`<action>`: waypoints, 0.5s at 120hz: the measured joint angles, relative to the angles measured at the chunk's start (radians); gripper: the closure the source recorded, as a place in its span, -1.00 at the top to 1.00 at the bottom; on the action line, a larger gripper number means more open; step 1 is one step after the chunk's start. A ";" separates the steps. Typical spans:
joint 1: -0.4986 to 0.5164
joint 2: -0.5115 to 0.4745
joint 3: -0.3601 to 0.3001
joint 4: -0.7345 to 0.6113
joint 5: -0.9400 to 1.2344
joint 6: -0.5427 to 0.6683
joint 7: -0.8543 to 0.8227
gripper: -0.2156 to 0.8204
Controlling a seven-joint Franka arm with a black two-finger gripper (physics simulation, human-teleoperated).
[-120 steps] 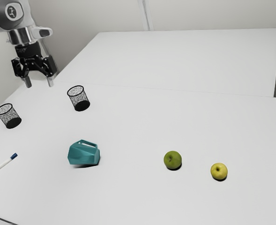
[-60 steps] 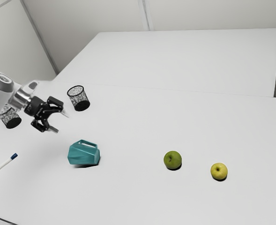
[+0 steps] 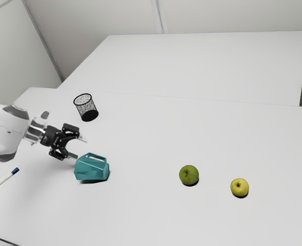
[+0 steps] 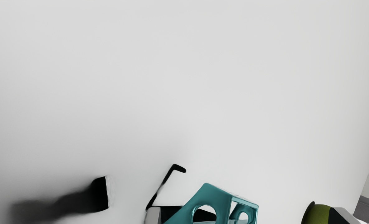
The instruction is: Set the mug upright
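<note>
In the exterior view the gripper [image 3: 80,148] is just up and to the left of the teal mug [image 3: 91,168], open, its two fingers apart and pointing toward the exterior view's right. The mug lies on its side on the white table, its handle on the upper side. In the wrist view the teal mug [image 4: 217,199] shows at the bottom edge between the fingertips of the open gripper [image 4: 245,216]. Whether a finger touches the mug I cannot tell.
A green apple [image 3: 189,175] and a yellow apple [image 3: 239,187] rest farther to the exterior view's right. A black mesh cup [image 3: 86,108] stands beyond the gripper. A blue-capped pen [image 3: 3,181] lies at the exterior view's left.
The arm has swung down from the exterior view's upper left, its hand tilting over, and has come close to the mug. It now hides the other mesh cup. The mug has not moved.
</note>
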 joint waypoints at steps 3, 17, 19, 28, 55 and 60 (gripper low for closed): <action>-0.001 0.003 0.000 -0.008 -0.008 0.002 0.010 0.55; -0.001 0.001 0.001 -0.040 -0.034 0.008 0.056 0.55; -0.002 -0.006 0.001 -0.049 -0.036 0.008 0.063 0.55; -0.005 -0.030 0.002 -0.071 -0.043 0.010 0.092 0.55; -0.008 -0.066 0.004 -0.106 -0.049 0.013 0.158 0.55; -0.009 -0.067 0.004 -0.108 -0.049 0.014 0.168 0.55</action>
